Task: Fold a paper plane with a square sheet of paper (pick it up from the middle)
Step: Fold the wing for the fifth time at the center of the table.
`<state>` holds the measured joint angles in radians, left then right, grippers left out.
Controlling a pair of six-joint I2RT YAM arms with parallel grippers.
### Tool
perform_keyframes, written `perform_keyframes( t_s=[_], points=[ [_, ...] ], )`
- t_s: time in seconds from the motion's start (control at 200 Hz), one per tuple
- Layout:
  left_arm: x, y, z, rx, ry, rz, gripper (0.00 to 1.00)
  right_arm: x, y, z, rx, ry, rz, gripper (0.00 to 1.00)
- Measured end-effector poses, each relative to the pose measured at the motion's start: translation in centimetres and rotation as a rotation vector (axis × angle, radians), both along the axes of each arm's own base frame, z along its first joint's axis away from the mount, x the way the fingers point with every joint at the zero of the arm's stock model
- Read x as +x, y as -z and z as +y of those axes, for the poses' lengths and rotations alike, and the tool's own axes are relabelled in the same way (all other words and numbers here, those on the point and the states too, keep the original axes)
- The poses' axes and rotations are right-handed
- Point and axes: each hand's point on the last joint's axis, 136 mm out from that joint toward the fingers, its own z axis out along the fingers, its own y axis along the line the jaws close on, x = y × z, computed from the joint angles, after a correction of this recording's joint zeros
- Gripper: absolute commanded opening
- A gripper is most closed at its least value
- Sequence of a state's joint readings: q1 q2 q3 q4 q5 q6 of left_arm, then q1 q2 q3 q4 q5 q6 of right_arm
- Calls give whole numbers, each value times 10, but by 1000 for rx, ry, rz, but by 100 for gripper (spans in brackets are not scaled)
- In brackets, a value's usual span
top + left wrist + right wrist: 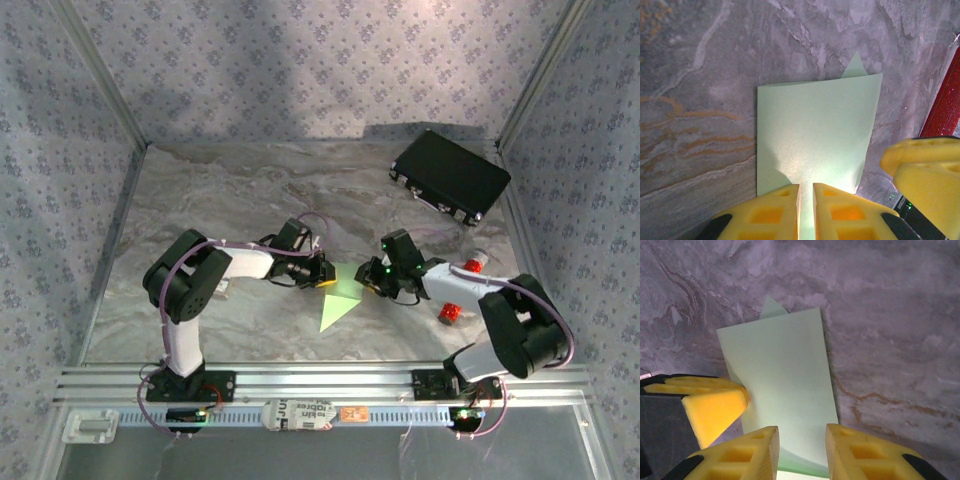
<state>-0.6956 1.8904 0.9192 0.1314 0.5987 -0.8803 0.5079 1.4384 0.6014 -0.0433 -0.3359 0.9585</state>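
The folded green paper point(815, 130) is at the middle of the tabletop point(230, 200). The left hand point(806, 187) is slightly open over its edge. The right hand point(802, 432) is spread around its other edge. Line corners up, then press slowly.

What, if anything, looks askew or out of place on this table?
The square sheet of paper looks unevenly folded: a corner of its under layer pokes out past the top layer's far edge. The black case lies at an angle near the far right corner, apart from the work, which seems harmless.
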Motion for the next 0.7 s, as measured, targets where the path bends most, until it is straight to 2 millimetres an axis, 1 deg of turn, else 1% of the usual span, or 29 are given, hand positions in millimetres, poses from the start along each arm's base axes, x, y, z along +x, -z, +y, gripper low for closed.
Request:
perform_keyframes(
  t_s=[0.07, 0.215, 0.575, 0.7],
  points=[
    [0, 0, 0, 0, 0, 0, 14, 1, 3, 1, -6, -6, 5, 31],
    [0, 0, 0, 0, 0, 0, 15, -2, 15, -1, -28, -8, 40, 31],
    [0, 0, 0, -1, -1, -2, 14, -2, 12, -1, -34, -7, 28, 31],
    [0, 0, 0, -2, -2, -1, 14, -2, 13, 5, -4, -24, 31, 31]
  ],
)
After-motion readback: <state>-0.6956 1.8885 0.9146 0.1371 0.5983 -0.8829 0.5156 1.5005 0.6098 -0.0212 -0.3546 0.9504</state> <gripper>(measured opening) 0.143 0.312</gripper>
